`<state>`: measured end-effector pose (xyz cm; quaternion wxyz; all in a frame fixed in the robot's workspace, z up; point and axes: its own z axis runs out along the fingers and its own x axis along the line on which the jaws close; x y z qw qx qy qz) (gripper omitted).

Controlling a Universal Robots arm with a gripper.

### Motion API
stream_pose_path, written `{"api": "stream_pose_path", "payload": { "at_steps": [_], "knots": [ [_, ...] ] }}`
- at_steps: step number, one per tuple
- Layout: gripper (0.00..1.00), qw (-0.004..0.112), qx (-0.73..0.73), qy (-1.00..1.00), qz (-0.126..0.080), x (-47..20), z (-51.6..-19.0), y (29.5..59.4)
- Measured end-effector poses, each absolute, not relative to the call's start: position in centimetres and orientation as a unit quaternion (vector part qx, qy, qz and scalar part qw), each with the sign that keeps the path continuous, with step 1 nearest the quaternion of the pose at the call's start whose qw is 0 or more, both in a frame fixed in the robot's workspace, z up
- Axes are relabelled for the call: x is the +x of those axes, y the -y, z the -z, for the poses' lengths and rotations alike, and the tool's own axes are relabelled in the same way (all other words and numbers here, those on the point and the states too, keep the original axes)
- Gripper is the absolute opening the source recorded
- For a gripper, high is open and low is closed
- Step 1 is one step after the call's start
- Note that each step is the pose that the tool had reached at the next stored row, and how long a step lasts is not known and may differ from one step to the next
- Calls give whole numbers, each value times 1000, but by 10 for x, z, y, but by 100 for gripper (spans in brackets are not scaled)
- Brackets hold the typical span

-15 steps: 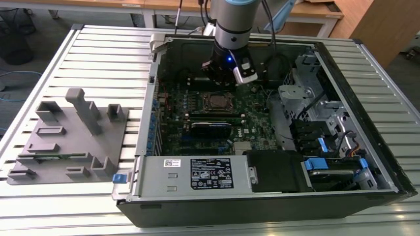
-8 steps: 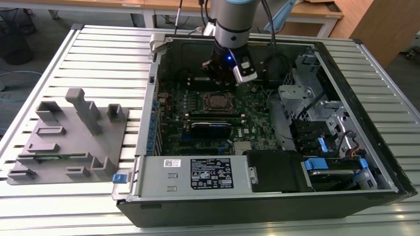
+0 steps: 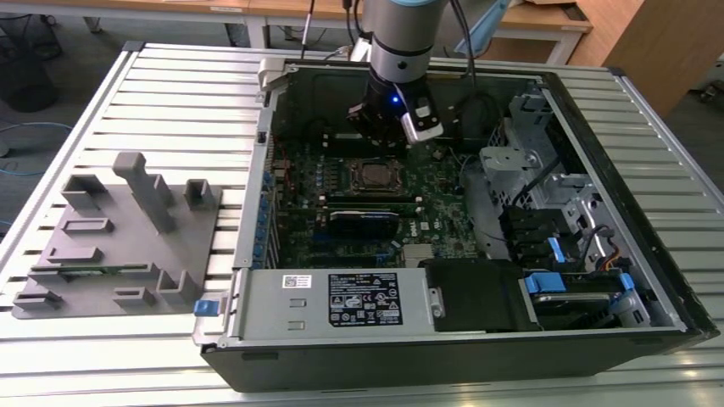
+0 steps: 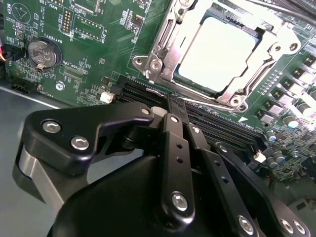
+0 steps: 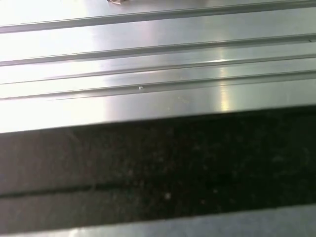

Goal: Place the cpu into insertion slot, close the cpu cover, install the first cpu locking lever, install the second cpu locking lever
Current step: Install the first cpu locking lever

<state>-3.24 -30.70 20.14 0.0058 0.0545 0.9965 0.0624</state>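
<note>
CPU (image 4: 217, 52) sits in the insertion slot (image 4: 238, 101), with the cpu cover (image 4: 170, 42) lying flat around it. Your gripper (image 4: 170, 106) hovers just beside the socket's edge, clenched and holding nothing. The chip lies straight ahead, beyond its tips.

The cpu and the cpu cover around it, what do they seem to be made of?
The cpu: probably metal-topped, matte pale grey; it glows softly without sharp reflections. The cpu cover: apparently bare stamped steel, shiny; bright glints run along its bent edges.
</note>
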Motion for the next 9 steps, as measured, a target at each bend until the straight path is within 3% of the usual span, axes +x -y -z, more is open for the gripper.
{"api": "stream_pose_path", "payload": {
  "at_steps": [9],
  "knots": [
    [10, 6, 61, -997, -55, -32, -201, 307]
  ]
}}
